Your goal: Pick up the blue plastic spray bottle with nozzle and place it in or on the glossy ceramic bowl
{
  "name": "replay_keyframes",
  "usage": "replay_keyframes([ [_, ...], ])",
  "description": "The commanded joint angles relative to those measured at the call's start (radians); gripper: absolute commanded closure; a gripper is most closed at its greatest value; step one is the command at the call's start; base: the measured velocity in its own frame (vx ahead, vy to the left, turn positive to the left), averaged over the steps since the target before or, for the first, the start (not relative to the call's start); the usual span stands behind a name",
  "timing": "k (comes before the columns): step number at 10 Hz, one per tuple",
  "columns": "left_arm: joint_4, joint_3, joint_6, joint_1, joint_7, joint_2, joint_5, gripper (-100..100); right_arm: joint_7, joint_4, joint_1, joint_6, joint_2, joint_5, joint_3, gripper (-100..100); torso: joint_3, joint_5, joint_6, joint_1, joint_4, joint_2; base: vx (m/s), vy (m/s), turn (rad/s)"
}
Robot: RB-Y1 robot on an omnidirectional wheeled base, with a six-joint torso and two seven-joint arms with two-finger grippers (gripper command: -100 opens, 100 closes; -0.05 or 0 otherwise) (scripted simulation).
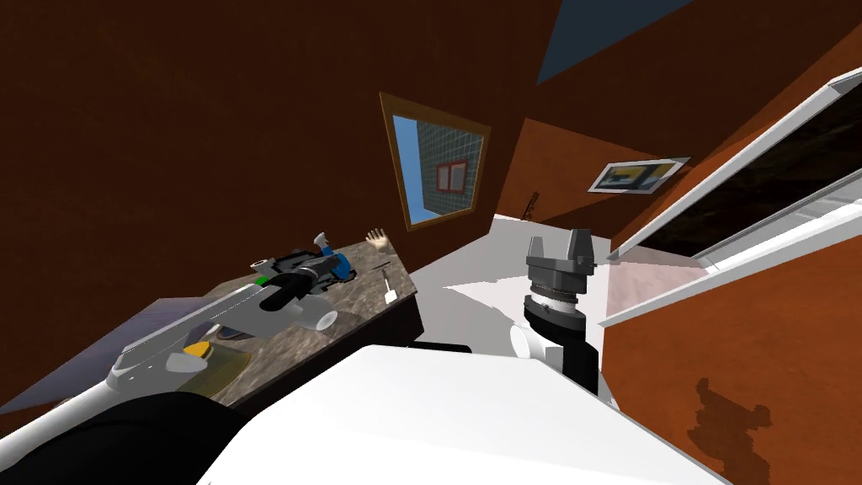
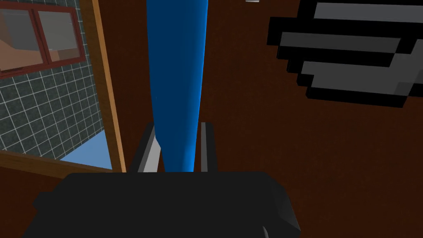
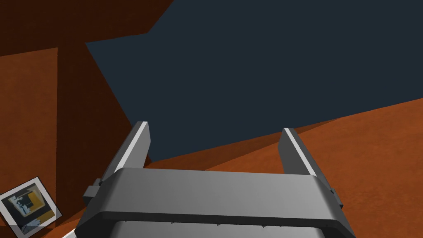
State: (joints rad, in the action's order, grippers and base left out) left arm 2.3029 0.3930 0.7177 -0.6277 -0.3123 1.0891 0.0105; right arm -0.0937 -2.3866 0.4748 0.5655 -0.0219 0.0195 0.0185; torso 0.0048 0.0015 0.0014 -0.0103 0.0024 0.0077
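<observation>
The blue spray bottle (image 2: 177, 74) runs past the picture's edge; the small pale thing (image 1: 379, 238), perhaps a bowl, is unclear.

Home room, window (image 1: 438, 173), framed picture (image 1: 637, 175), counter (image 1: 370, 293)

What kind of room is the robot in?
Probably a room in a house, maybe a living room. There is a wood-framed window, a framed picture hanging up, and a stone-topped table.

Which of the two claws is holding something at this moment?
The left claw: its fingers press the sides of the blue spray bottle. The right claw stands open with nothing between its fingers.
</observation>
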Motion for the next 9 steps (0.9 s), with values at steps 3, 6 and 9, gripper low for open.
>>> replay_keyframes([
  [3,-0.041,0.05,0.058,-0.033,0.041,0.073,-0.076,100,0.0,0.0,0.0,0.0,0.0,0.0,0.0,0,0.001,0.002,-0.001,-0.005,0.0,0.003,-0.135,0.177,-0.104],
  [6,-0.077,0.083,0.099,-0.069,0.074,0.12,-0.129,100,0.0,0.0,0.0,0.0,0.0,0.0,0.0,0,0.002,0.002,-0.002,-0.004,0.001,0.004,-0.147,0.158,-0.085],
  [9,-0.112,0.112,0.139,-0.106,0.107,0.163,-0.177,100,0.0,0.0,0.0,0.0,0.0,0.0,0.0,0,0.001,0.001,-0.004,-0.001,0.0,0.002,-0.13,0.119,-0.071],
])
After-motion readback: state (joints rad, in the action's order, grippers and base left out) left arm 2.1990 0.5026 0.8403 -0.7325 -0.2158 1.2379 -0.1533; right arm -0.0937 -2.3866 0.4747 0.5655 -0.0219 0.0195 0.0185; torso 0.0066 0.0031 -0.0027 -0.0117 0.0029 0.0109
